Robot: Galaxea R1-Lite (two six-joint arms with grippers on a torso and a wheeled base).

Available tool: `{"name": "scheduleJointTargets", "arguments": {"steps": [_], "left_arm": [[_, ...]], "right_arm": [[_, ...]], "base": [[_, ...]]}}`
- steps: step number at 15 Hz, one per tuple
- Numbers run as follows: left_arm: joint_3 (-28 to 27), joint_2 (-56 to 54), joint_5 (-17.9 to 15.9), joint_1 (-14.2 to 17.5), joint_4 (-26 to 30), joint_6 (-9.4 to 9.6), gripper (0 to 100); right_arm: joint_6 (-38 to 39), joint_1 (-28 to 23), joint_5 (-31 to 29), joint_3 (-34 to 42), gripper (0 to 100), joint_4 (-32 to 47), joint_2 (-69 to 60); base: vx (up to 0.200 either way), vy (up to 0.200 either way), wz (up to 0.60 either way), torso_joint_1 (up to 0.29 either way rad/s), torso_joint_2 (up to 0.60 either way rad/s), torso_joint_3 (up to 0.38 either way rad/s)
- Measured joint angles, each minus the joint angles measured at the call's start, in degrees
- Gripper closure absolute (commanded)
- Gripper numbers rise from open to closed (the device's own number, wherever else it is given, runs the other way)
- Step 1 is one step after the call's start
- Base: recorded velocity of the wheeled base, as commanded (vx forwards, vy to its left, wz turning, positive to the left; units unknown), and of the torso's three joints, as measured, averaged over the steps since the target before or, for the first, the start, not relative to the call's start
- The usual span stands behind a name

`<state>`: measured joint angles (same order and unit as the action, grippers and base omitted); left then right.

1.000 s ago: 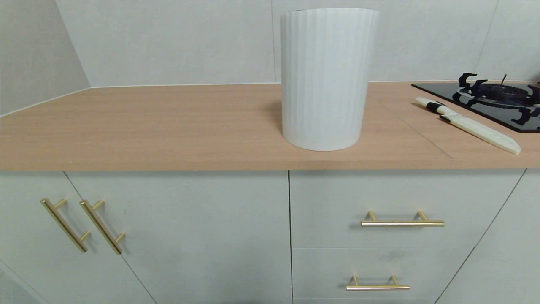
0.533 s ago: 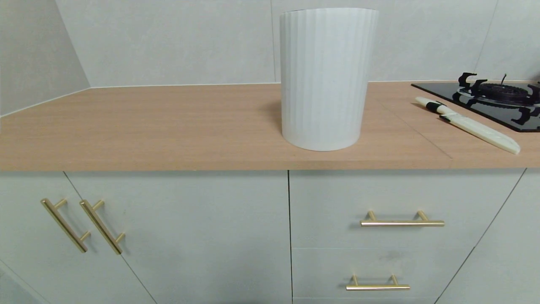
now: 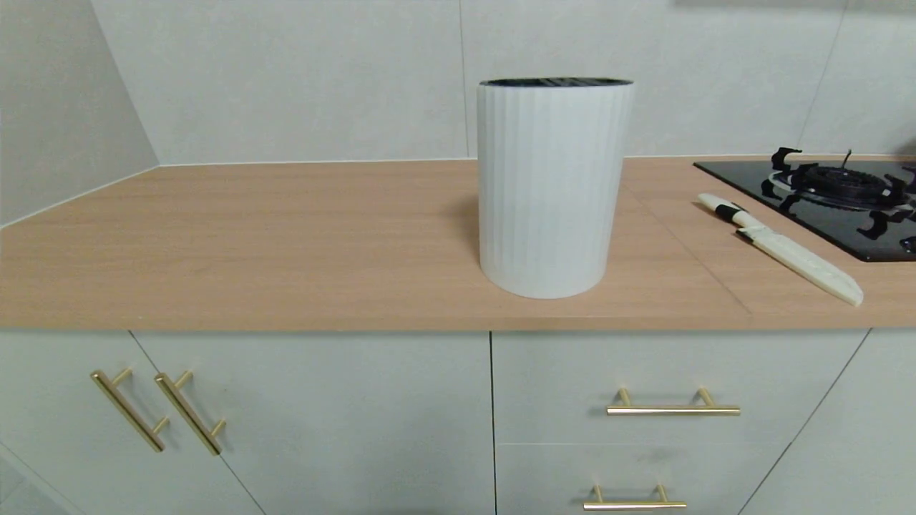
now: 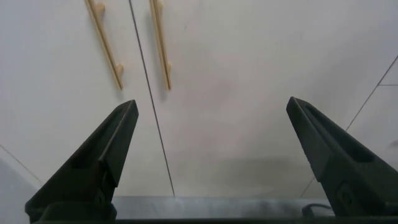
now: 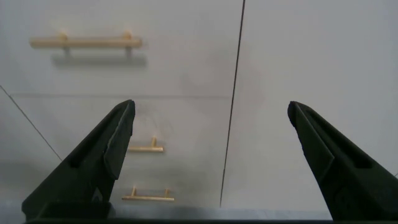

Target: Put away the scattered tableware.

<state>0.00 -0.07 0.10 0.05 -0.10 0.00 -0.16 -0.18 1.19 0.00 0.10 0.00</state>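
Pale cabinets (image 3: 322, 422) fill the front. Facing them, the left pincer (image 4: 211, 101) sits before the paired door handles (image 4: 107, 46) and the right pincer (image 5: 211, 104) before the drawer handles (image 5: 87, 42), each spread wide and empty. Above them runs the wooden tabletop (image 3: 286, 243). On it, well apart from both pincers, a white ribbed holder (image 3: 547, 193) stands upright. Farther to the right pincer's side sits a black hob (image 3: 823, 197), and the knife (image 3: 783, 249) lies flat just beside it.

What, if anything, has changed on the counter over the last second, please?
Only the head camera moved: the whole picture shifted downward, so the white ribbed holder's dark top now shows. The holder and the knife beside the stove kept their places. Nothing was grasped.
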Motion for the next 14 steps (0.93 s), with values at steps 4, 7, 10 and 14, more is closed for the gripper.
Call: {"name": "scheduleJointTargets", "arguments": {"steps": [4, 7, 10, 14], "left_arm": [[0.0, 0.0, -0.02, 0.02, 0.0, 0.0, 0], [0.0, 0.0, -0.02, 0.05, 0.0, 0.0, 0], [0.0, 0.0, -0.02, 0.05, 0.02, 0.0, 0], [0.0, 0.0, -0.05, 0.05, 0.05, 0.0, 0]], "right_arm": [[0.0, 0.0, 0.02, 0.0, 0, -0.02, 0.0], [0.0, 0.0, 0.0, 0.0, 0, 0.0, 0.0], [0.0, 0.0, 0.02, 0.0, 0, 0.0, 0.0], [0.0, 0.0, 0.02, 0.0, 0, 0.0, 0.0]], "base": [[0.0, 0.0, 0.0, 0.159, -0.48, -0.303], [0.0, 0.0, 0.0, 0.183, -0.47, -0.29], [0.0, 0.0, 0.0, 0.196, -0.48, -0.286], [0.0, 0.0, 0.0, 0.214, -0.5, -0.281]]}}
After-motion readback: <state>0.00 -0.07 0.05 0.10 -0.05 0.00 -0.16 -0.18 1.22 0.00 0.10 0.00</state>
